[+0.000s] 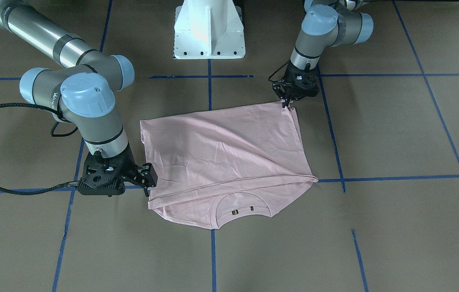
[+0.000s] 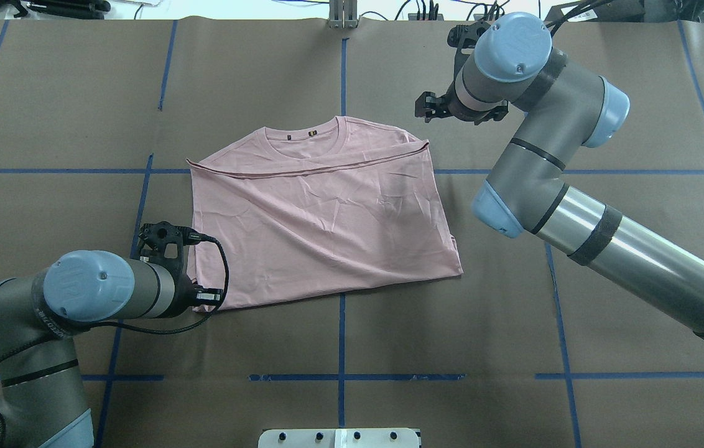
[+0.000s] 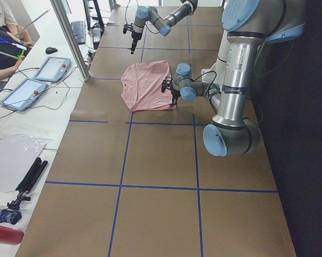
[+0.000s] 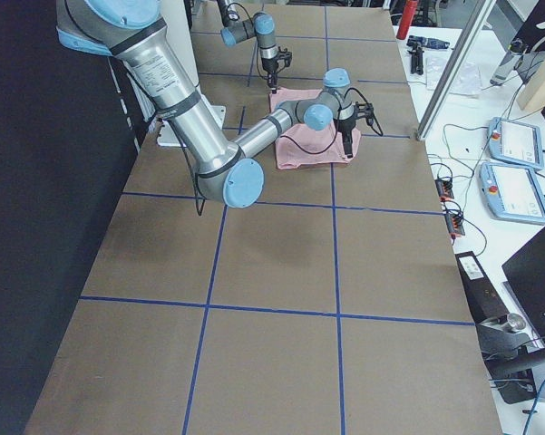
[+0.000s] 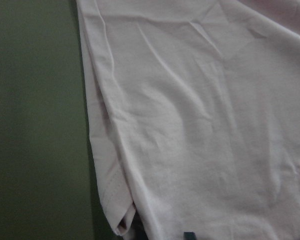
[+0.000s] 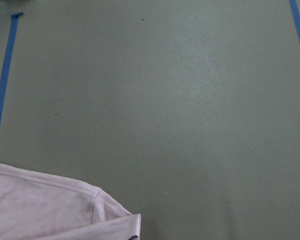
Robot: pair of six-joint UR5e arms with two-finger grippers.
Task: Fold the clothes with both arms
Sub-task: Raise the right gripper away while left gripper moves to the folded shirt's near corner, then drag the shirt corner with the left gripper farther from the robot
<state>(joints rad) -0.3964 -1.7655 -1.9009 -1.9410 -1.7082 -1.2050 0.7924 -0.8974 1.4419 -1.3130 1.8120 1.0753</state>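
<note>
One fold looks done. Your left gripper (image 1: 286,103) and right gripper (image 1: 148,186) each sit by a shirt (image 1: 225,150) corner, the left one's grip unclear, the right open. You'd make sure the left one's corner is pinched before dragging it.

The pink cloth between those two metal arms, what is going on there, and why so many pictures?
These are two grey-silver jointed robot arms with blue caps, each ending in a black two-finger gripper. A pale pink T-shirt lies folded over, collar showing, on a brown paper-covered table marked with blue tape. The left gripper stands at one shirt corner, the right gripper at the opposite side edge; whether the left pinches cloth is unclear, the right is open and empty. One picture faces the robot, one looks over its shoulders, two look along the table from its ends, and two close-ups come from cameras on the wrists.
</note>
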